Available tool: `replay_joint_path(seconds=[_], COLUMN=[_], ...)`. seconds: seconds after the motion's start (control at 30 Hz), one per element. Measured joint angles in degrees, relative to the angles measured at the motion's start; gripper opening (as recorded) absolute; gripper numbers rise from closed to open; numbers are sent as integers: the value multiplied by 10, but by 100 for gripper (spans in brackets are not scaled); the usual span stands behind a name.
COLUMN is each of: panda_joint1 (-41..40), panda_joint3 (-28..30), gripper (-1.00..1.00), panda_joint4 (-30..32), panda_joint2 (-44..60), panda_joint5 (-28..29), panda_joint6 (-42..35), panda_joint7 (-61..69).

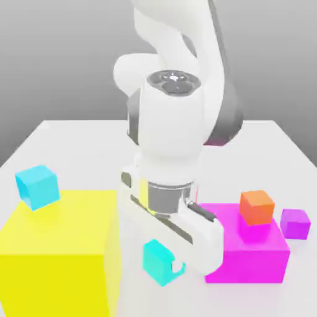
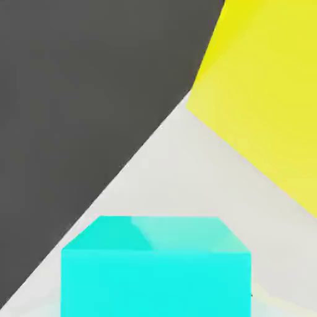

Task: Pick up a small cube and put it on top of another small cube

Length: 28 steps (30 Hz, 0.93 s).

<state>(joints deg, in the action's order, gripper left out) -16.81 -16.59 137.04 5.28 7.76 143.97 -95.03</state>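
Note:
The small turquoise cube (image 1: 156,260) sits directly under my hand, between the yellow block and the magenta block near the table's front. My gripper (image 1: 165,269) is shut on it; one fingertip (image 1: 179,267) shows against the cube's side on the exterior view's right. In the hand view the same cube (image 2: 155,269) lies close below the camera over the white table (image 2: 167,173). Another small cube, sky-cyan (image 1: 38,186), rests at the far left corner of the yellow block. I cannot tell whether the held cube touches the table.
A large yellow block (image 1: 59,254) stands on the exterior view's left, close to the hand. A magenta block (image 1: 247,251) on the right carries an orange cube (image 1: 257,207). A small purple cube (image 1: 295,223) lies beside it. The table edge (image 2: 117,186) runs nearby.

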Motion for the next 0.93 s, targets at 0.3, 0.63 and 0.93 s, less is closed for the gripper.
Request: replay_joint_path(seconds=[0.3,0.63,0.93], panda_joint1=[-68,-124,-125], panda_joint3=[87,152,152], gripper=[-100,100,100], panda_joint4=[-39,11,-25], panda_joint2=[-130,-180,-204], panda_joint5=[-41,-84,-82], panda_joint6=[-177,-184,-246], panda_joint7=[71,58,57])
